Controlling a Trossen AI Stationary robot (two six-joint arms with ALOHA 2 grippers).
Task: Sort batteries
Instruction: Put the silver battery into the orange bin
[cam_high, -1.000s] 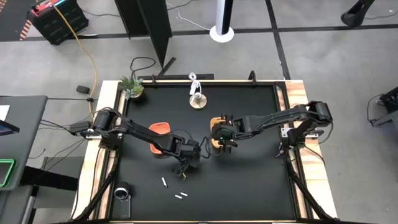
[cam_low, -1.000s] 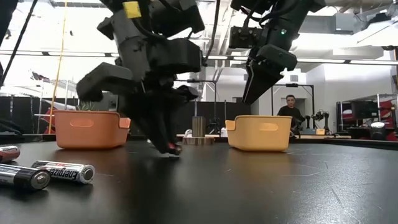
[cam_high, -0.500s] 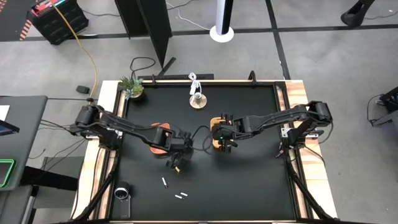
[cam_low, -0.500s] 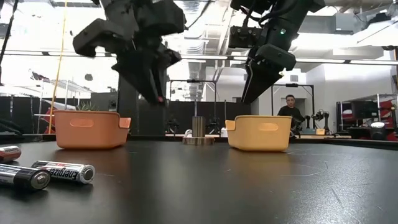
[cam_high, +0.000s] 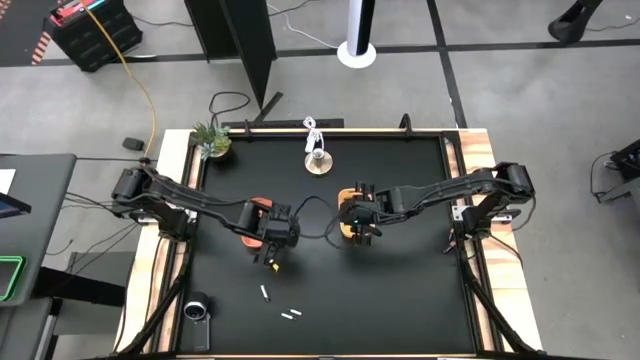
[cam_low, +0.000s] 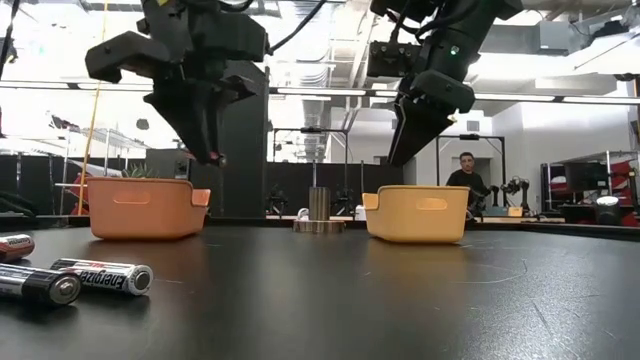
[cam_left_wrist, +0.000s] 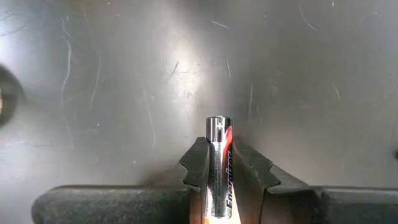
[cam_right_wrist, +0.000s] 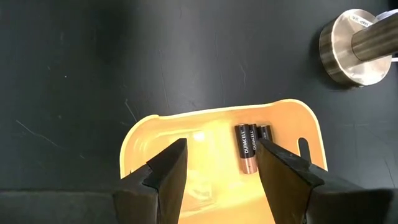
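Observation:
My left gripper (cam_high: 271, 261) (cam_low: 208, 152) hangs above the table, just on the near side of the orange tray (cam_high: 256, 207) (cam_low: 140, 207), and is shut on a silver-and-black battery with a red band (cam_left_wrist: 219, 149). My right gripper (cam_high: 358, 216) (cam_right_wrist: 217, 168) is open and hovers over the yellow tray (cam_right_wrist: 205, 134) (cam_low: 418, 212). In that tray lie a dark battery with a copper end (cam_right_wrist: 245, 148) and a second dark one (cam_right_wrist: 264, 132). Loose batteries (cam_high: 264, 293) (cam_high: 291, 314) (cam_low: 100, 275) lie on their sides on the black table. My left gripper pinches the battery's body (cam_left_wrist: 219, 163) between its two fingers (cam_left_wrist: 198, 167). The battery lies along the fingers, and its end cap (cam_left_wrist: 218, 122) sticks out past the fingertips. The fingers point down from above, and the battery is lifted clear of the table.
A metal post on a round base (cam_high: 318, 160) (cam_right_wrist: 359, 45) stands near the table's far edge, and a small plant (cam_high: 212, 140) sits at the far left corner. A round dark object (cam_high: 197, 310) lies at the near left corner. A person (cam_low: 465, 175) sits in the room behind.
My left gripper has risen from the table top with the battery in its fingers. It has moved toward the table's left, toward the orange tray, and now hangs higher than the tray's rim. The battery has been lifted clear of the table.

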